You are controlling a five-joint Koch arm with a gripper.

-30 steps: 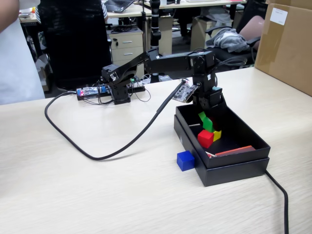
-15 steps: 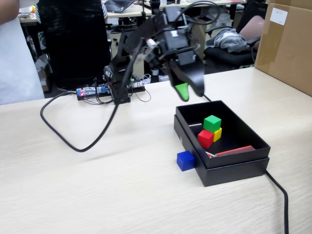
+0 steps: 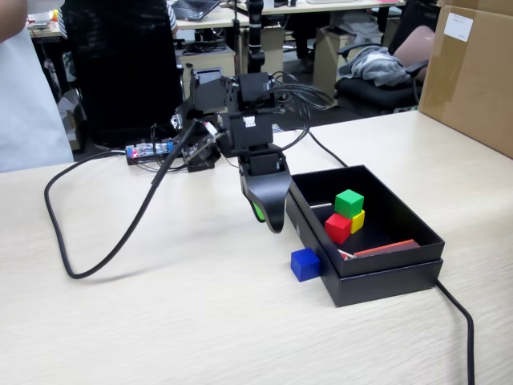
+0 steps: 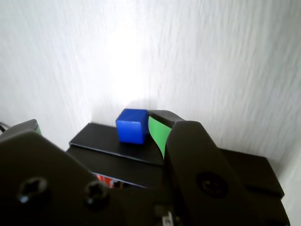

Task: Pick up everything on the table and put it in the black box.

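Cubes: we've got green (image 3: 349,202), yellow (image 3: 357,220), red (image 3: 337,228) in black box (image 3: 377,273); blue (image 3: 304,264) left on counter (image 3: 160,321). Pincer (image 3: 268,215) partly open, empty.

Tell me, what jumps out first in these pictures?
The green cube stacked on the red cube and yellow cube inside the black box. Just outside, touching its wall, sits a lone blue cube, with the arm's fingers hanging above the table nearby.
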